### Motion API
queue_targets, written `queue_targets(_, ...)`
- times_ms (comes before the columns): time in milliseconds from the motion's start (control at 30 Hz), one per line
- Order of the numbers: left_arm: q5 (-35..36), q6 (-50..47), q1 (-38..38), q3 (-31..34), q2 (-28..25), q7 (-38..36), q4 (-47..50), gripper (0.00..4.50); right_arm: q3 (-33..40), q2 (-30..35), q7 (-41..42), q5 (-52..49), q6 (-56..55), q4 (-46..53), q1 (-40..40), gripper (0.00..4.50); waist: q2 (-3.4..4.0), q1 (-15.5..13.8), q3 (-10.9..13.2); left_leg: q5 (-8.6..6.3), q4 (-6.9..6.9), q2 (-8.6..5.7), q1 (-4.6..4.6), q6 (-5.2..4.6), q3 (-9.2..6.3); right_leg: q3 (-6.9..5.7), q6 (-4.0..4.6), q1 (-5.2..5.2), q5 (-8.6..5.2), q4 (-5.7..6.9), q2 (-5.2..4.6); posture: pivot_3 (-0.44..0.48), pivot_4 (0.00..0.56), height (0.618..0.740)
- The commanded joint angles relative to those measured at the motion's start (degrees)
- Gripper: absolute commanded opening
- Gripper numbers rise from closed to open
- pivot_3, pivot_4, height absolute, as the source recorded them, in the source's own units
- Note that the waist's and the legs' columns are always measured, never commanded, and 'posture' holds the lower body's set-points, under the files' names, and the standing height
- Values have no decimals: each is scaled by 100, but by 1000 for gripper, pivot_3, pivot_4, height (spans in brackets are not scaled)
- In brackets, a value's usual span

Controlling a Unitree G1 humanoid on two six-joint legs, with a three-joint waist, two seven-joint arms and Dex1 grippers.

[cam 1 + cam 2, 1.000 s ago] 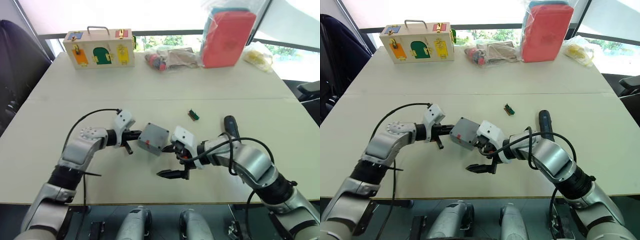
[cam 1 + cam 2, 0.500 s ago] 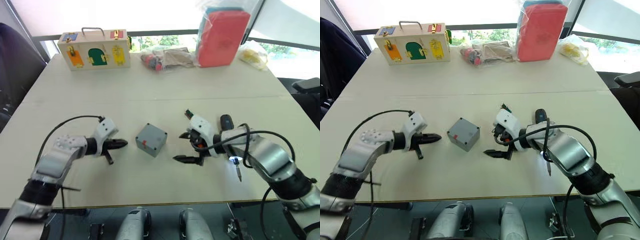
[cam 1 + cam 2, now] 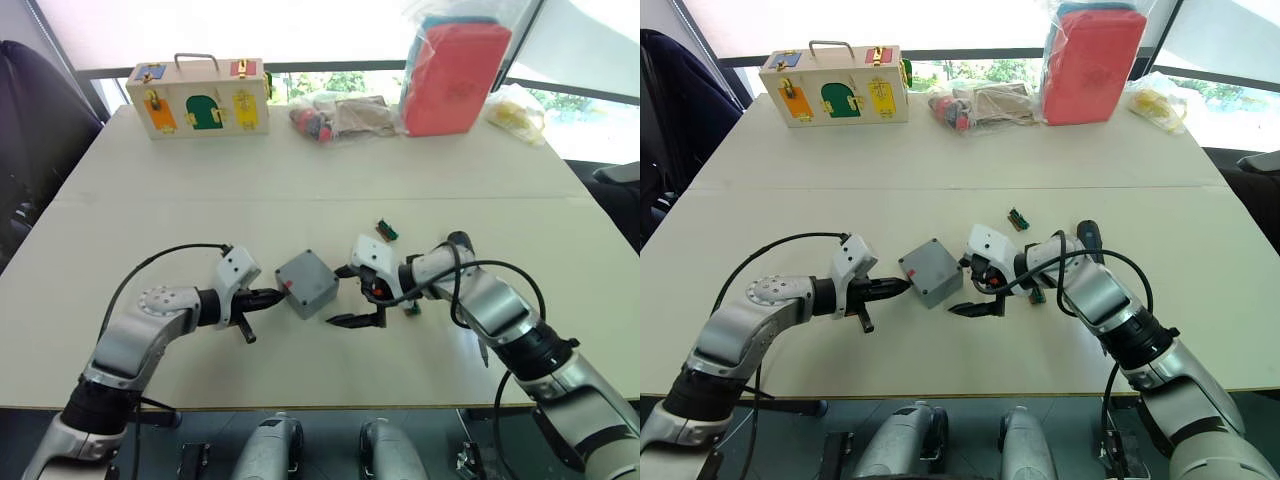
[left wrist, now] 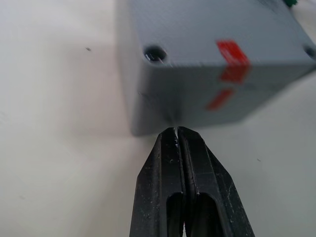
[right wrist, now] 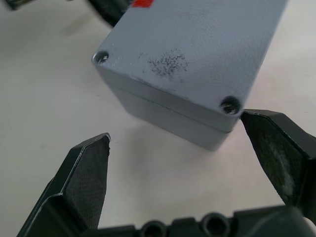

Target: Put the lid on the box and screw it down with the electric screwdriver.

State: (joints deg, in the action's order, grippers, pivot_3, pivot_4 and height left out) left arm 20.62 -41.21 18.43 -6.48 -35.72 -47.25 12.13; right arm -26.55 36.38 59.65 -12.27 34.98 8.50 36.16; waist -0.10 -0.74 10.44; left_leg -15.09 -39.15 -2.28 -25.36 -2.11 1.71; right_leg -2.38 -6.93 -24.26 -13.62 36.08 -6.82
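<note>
The grey box (image 3: 308, 283) stands on the table between my grippers, with the lid (image 5: 187, 44) resting on top of it; a seam runs under the lid and a screw head sits in one corner. A red mark (image 4: 232, 53) crosses the lid edge and the side wall. My left gripper (image 3: 270, 296) is shut, its tips against the box's left wall. My right gripper (image 3: 337, 295) stands open at the box's right corner, one finger on each side of that corner. The electric screwdriver (image 3: 460, 243) lies behind my right forearm, mostly hidden.
A small green block (image 3: 387, 230) lies just beyond the right gripper. At the far edge stand a wooden case with colourful doors (image 3: 198, 97), a red pack in plastic (image 3: 455, 75) and some bags (image 3: 340, 115). A dark chair (image 3: 30, 120) is at the left.
Since half a second ago both grippers have come in to the box from either side. The left tips now touch it and the open right fingers bracket its corner.
</note>
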Motion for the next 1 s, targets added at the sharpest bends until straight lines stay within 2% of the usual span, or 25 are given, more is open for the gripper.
queue_targets(33, -82, 268, 215, -20, 67, -20, -137, 0, 127, 66, 66, -158, 316, 634, -159, 4456, 0, 6, 0, 0, 0, 0, 0, 0, 0, 0, 0, -1, 0, 0, 0, 0, 150, 740)
queue_targets(467, -205, 605, 465, -32, 149, -127, -555, 0, 680, 158, -568, -200, 1273, 1393, -493, 4456, 0, -4, 0, 0, 0, 0, 0, 1, 0, 0, 0, -1, 0, 0, 0, 0, 150, 740)
queue_targets(733, -281, 957, 565, 69, 174, -161, -885, 0, 2464, 534, -1089, -994, 2634, 2704, -1211, 4456, -1, -4, -1, 0, 0, 0, 0, 0, -1, 1, 0, 0, 0, -1, -2, 0, 150, 740)
queue_targets(867, -253, 1047, 699, 152, 106, -258, -986, 0, 3281, 589, -1541, -1037, 2848, 2860, -1880, 4456, -2, -13, -2, 0, 0, 1, 0, 0, -1, 2, 0, -1, 0, -2, -2, 0, 150, 740)
queue_targets(1000, -62, 999, 778, 431, -121, -487, -918, 0, 3727, 368, -2058, -923, 2720, 2779, -2600, 4456, -7, -2, -5, 0, 0, 0, 0, -1, 0, 3, 0, 1, 0, -1, -3, 0, 150, 740)
